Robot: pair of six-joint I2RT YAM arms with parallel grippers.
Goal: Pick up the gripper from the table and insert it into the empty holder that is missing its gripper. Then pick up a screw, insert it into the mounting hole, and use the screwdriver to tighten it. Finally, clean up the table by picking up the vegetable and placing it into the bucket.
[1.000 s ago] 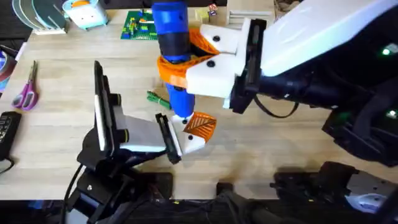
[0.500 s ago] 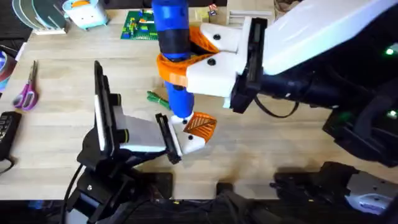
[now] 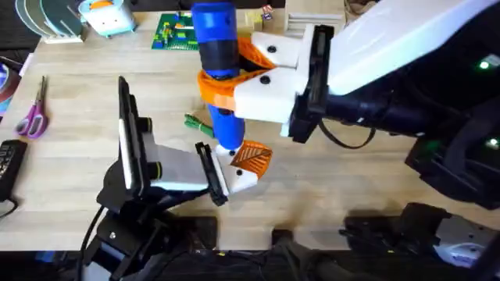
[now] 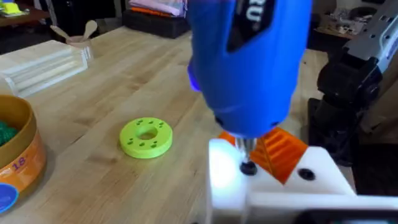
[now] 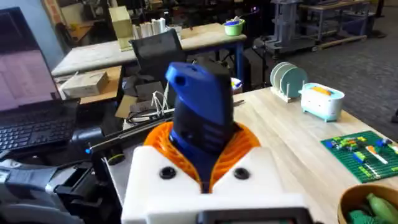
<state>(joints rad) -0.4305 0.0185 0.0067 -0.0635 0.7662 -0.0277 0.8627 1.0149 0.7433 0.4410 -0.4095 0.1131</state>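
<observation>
The right gripper [image 3: 238, 74], clamped on the bright blue screwdriver [image 3: 215, 55], holds it upright over the orange gripper [image 3: 252, 158] at table [image 3: 78, 101] centre; the bit tip [image 4: 247, 163] meets the white holder [image 3: 238, 181]. The vegetable [image 3: 197, 123], at 9 o'clock, is partly hidden.

The screwdriver [image 3: 216, 70] stands over the holder [image 3: 237, 176], seemingly touching; vegetable [image 3: 196, 122] lies just left.

Purple-handled scissors [image 3: 33, 115] are seen lying near the bench's left edge. A lime-green disc with holes [image 4: 147, 137] lies flat on the wood. A green brick plate [image 3: 173, 31] and a pale blue container [image 3: 108, 16] are set along the far edge.
</observation>
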